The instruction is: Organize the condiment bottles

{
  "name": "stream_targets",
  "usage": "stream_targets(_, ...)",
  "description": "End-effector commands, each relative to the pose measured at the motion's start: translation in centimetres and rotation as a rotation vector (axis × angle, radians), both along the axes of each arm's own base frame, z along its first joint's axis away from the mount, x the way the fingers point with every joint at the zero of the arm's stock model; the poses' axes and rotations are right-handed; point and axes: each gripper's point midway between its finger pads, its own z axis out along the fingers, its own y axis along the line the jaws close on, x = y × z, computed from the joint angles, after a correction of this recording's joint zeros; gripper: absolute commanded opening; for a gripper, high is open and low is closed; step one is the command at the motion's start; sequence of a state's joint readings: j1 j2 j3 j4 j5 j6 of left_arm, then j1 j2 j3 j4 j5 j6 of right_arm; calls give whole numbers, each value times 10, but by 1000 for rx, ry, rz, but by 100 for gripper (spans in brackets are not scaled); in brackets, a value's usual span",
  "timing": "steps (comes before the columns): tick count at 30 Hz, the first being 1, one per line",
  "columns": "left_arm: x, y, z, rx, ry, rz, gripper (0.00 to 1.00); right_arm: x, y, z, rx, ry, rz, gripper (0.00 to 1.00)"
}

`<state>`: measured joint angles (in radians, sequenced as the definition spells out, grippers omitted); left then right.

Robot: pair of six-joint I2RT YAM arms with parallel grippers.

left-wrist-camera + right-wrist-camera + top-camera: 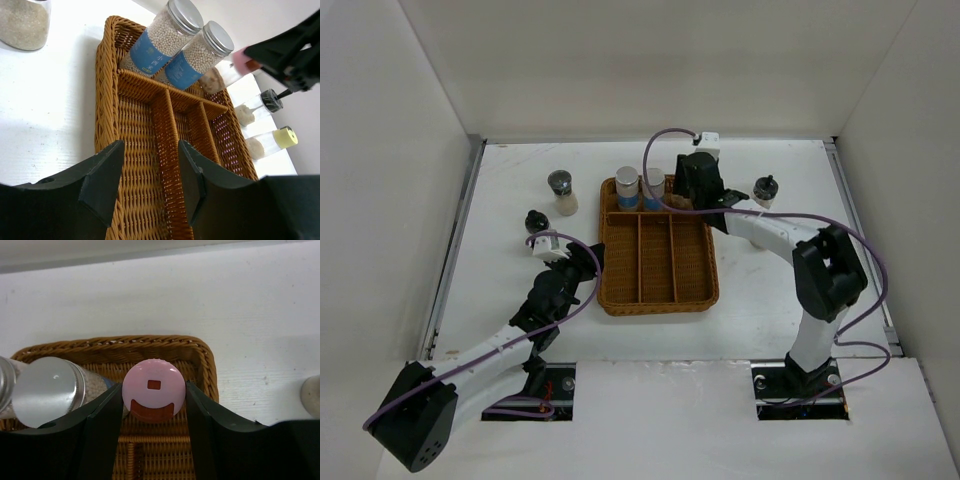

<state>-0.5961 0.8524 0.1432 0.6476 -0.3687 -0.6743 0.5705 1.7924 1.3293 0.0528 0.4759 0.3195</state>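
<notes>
Two grey-capped, blue-labelled bottles point(627, 187) point(653, 188) stand in the far compartment of the brown wicker tray point(660, 295). My right gripper point(696, 188) is shut on the pink-capped bottle point(153, 385), held upright over the tray's far right corner, next to a grey cap point(47, 390). My left gripper point(582, 262) is open and empty over the tray's left side point(107, 75). In the left wrist view I see the grey-capped pair point(165, 37), the pink cap point(242, 59), a black-topped shaker point(260, 105) and a pale-yellow-capped one point(280, 139).
A clear jar with a black top point(561, 193) and a smaller black-topped one point(536, 220) stand on the table left of the tray. A black-topped shaker point(765, 190) stands to the right. White walls enclose the table on three sides.
</notes>
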Motion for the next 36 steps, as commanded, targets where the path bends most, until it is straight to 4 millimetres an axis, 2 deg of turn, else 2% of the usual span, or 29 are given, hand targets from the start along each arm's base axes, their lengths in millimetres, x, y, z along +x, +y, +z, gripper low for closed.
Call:
stream_targets(1,0,1,6,-30,-27,2,46,13,14,18,51,-50,6,45)
stream_targets(8,2,2,4,-27,-23,9,46,13,11,-11,14,-5,-12,47)
stream_targets(11,3,5,3,-25,-21,21,46,11,11,-18,16,8,-12,61)
stream_targets(13,4,8,2,-23,-19,32,46,10,12,-18,25,8,-7,67)
stream_targets(19,11,27,-5,-29,27,91,47,0,9,4,79,-13,10,75)
stream_targets(23,12,33,4,-23,47,118,49,-21,-4,29,124,-60,15,75)
stream_targets(24,13,34,9,-21,48,124,49,-28,-9,33,132,-71,18,73)
stream_targets(26,15,38,19,-8,57,147,49,-43,-22,39,148,-81,20,63)
stream_targets(29,19,51,35,25,77,223,50,-69,-38,37,219,-79,16,32)
stream_targets(30,20,57,41,40,83,254,52,-79,-39,36,248,-75,30,26)
stream_targets(33,28,73,53,109,111,335,58,-100,-39,30,302,-87,64,22)
stream_targets(36,38,88,55,170,170,399,63,-114,-35,25,336,-104,94,27)
